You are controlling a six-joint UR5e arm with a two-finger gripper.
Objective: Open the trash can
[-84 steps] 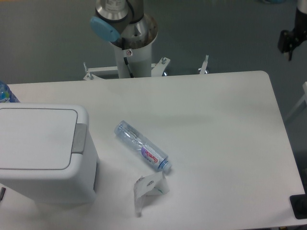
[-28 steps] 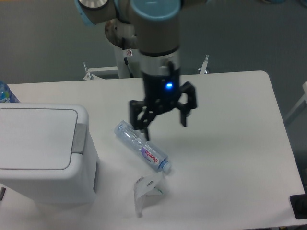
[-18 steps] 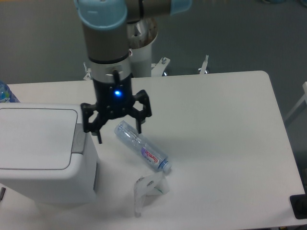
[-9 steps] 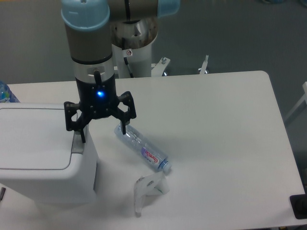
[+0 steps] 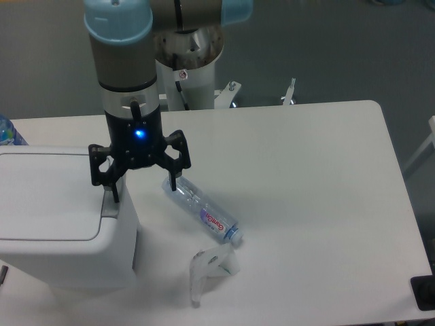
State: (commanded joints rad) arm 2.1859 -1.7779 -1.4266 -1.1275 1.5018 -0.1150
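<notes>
The trash can (image 5: 54, 217) is a big boxy white bin at the left of the table, its flat lid shut and lying level. A grey push-button tab (image 5: 111, 204) sits on its right rim. My gripper (image 5: 144, 193) hangs open over the bin's right edge, pointing down. Its left fingertip (image 5: 115, 195) is right above the grey tab, touching or nearly so. The right finger (image 5: 173, 182) hangs beside the bin, close to the end of a clear bottle.
A clear plastic bottle (image 5: 202, 209) with a pink label lies on the table just right of the bin. A crumpled clear wrapper (image 5: 209, 268) lies near the front edge. A blue bottle cap (image 5: 7, 131) peeks in at the far left.
My gripper came in from the far right and travelled left to the bin's right rim. In the last half second it only crept a little further left and stayed open.
</notes>
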